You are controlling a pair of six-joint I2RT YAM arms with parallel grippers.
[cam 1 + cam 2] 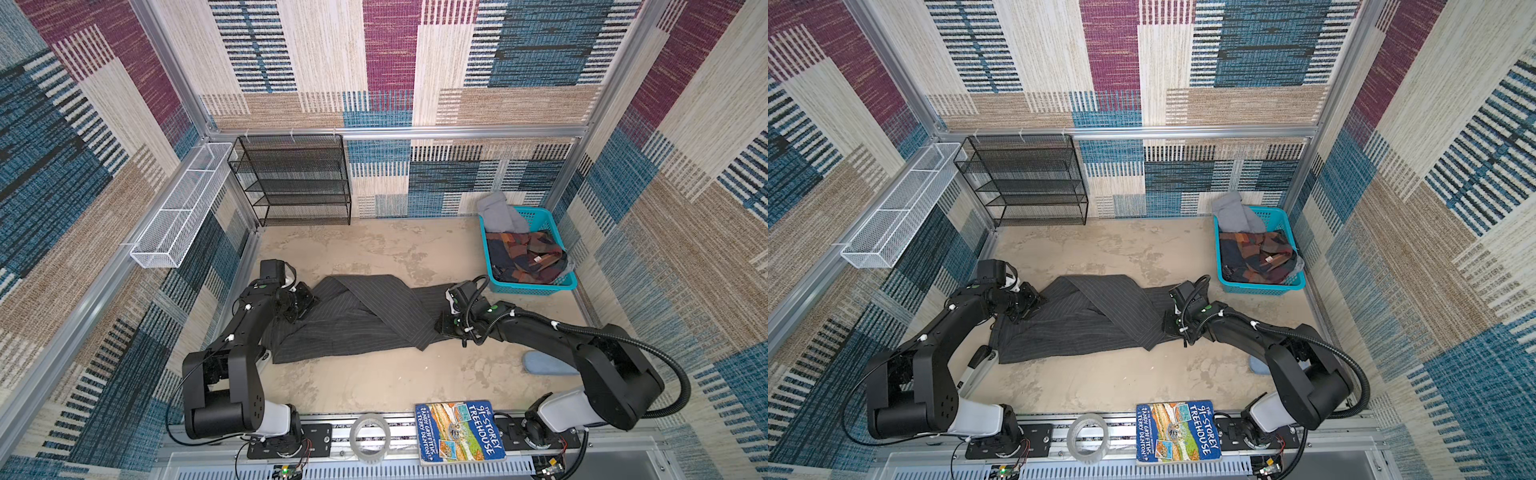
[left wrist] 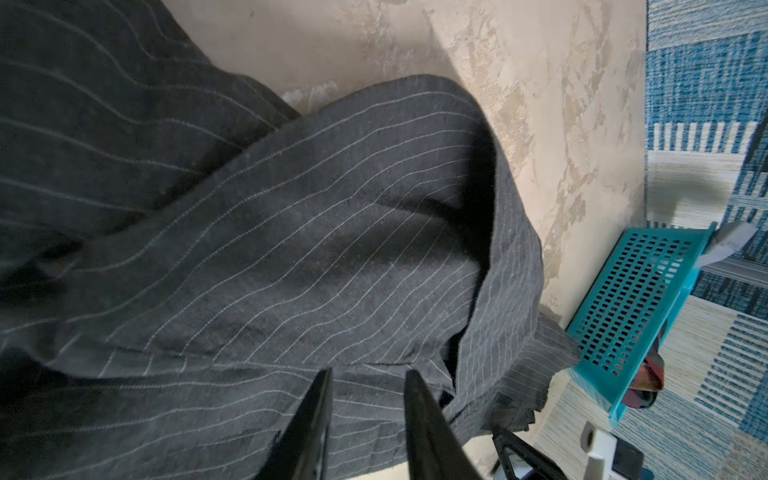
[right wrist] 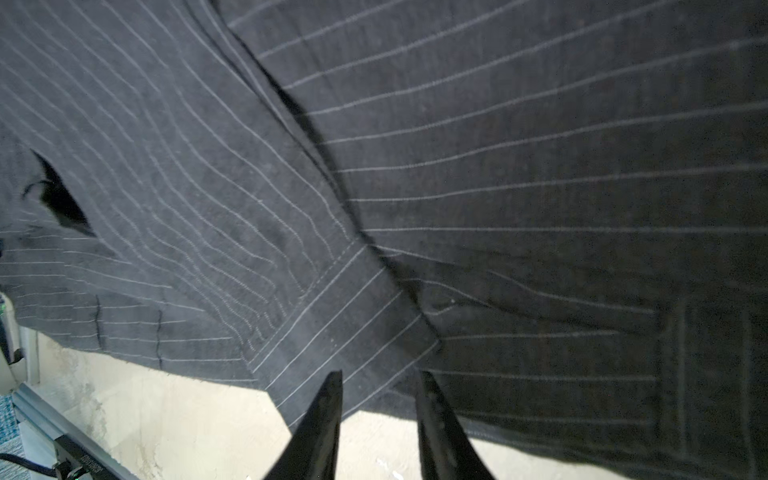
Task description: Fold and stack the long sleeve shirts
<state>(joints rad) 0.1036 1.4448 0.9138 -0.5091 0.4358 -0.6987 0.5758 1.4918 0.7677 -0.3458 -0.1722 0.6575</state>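
Lying mid-floor, the shirt has a sleeve laid slantwise across its body, seemingly to narrow it for folding. The left gripper at its 9 o'clock end and the right gripper at 3 o'clock stand narrowly parted, holding nothing.

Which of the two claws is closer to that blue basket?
Right. The right gripper is at the shirt end near the basket's front corner; the left gripper is at the shirt's opposite end, farther away.
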